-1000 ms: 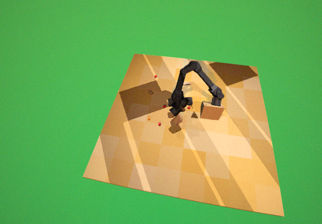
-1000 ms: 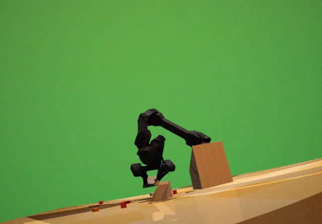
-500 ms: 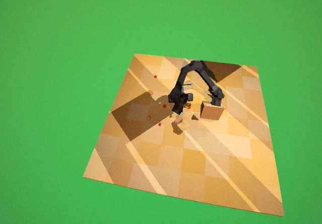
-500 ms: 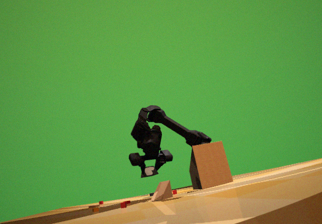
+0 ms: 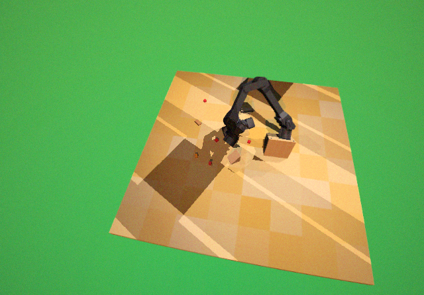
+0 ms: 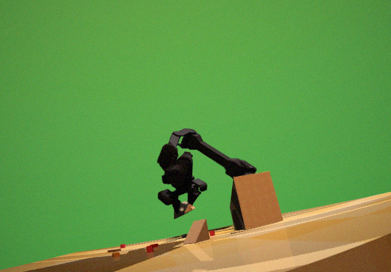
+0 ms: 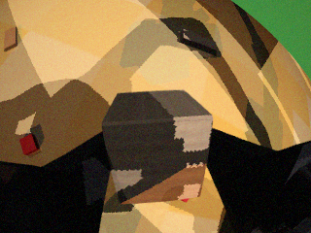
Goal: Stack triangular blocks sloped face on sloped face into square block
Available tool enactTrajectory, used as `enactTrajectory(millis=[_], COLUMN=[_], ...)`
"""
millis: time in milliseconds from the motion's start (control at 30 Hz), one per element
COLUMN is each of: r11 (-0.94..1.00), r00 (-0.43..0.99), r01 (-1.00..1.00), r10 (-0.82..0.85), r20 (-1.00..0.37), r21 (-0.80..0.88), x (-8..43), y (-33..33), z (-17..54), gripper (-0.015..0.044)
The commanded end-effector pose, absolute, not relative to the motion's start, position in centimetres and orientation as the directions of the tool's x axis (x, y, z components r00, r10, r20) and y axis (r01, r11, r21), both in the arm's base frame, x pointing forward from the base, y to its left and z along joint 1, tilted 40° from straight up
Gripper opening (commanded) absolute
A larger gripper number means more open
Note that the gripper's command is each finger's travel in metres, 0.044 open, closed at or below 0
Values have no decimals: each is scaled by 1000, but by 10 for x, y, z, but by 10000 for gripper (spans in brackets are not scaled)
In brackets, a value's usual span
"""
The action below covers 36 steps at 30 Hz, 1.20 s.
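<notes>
Upper block: this wooden wedge [image 6: 187, 207] [image 7: 157, 146] is off the table [image 5: 273, 236] [image 6: 268, 250] [image 7: 73, 29], between the fingers of the gripper [image 5: 240, 133] [image 6: 185, 209] [image 7: 155, 134].
Hand: closed on the wedge, tilted, with air beneath it in the exterior view.
Lower block: its partner [image 5: 234, 156] [image 6: 197, 231] rests on the table just beside the hand, toward the bottom of the top view; in the exterior view it lies below and to the right.
Slope: the lower block's sloped face drops leftward in the exterior view — the side over which the hand hangs.
Long axis: hard to read on either block; whether their ends line up cannot be told.
Nearer arm: the only one, mounted on the brown box [image 5: 279, 148] [image 6: 258, 199], apart from the lower block.
Next move: likely a shift over the slope and a turn to match it, then a gentle descent — too low an approach could shove the lower block.
Neighbors: a red cube [image 5: 248, 141] [image 6: 212, 232] [image 7: 185, 200] sits near the lower block, on the box side; an orange piece [image 5: 196, 155] [image 6: 115, 254] lies farther off.
Containers: none seen.
</notes>
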State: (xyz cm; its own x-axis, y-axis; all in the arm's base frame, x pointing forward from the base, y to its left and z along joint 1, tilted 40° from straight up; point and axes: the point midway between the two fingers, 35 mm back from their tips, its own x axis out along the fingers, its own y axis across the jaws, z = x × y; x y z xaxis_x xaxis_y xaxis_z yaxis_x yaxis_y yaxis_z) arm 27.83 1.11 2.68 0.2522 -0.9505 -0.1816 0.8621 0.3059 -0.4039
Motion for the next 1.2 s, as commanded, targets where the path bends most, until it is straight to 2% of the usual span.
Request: enactTrajectory(millis=[0, 633, 1167], r11=[296, 376, 518], r00=[217, 117, 71], r01=[820, 516, 155], r10=[-953, -921, -855], r20=[-213, -371, -513], r21=[-490, -770, -841], x=[276, 272, 273], y=[7, 0, 0], z=[27, 30, 32], gripper=[0, 0, 0])
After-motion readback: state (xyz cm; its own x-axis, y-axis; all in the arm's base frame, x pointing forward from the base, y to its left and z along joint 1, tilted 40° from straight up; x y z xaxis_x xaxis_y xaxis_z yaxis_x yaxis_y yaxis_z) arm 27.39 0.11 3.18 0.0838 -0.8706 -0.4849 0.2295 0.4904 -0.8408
